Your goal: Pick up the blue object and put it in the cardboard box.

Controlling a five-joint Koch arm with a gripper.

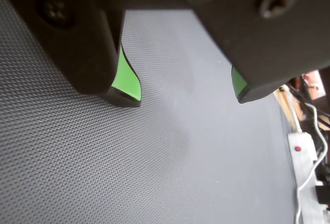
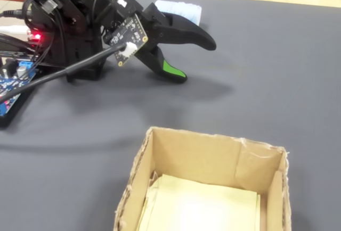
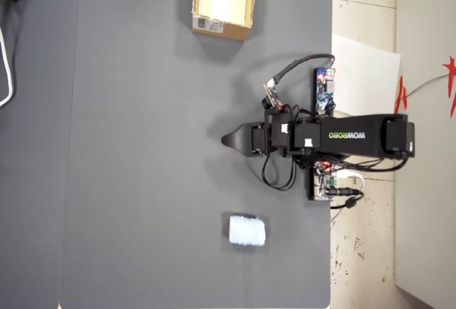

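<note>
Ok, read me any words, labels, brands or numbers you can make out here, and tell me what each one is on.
"WOWROBO": green letters on the black arm, overhead view; they appear upside down.
White label on the cardboard box: print too small to read.
Blue circuit board: markings too small to read.

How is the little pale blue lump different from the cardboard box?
The blue lump is far smaller than the box. The lump is pale, soft-looking and rounded; the box is tan, stiff and square-cornered. The box is open and hollow; the lump looks solid. Both sit on the grey mat, untouched by the gripper.

Matt textured mat (image 1: 154, 157), rough cardboard box (image 2: 213, 159)
</note>
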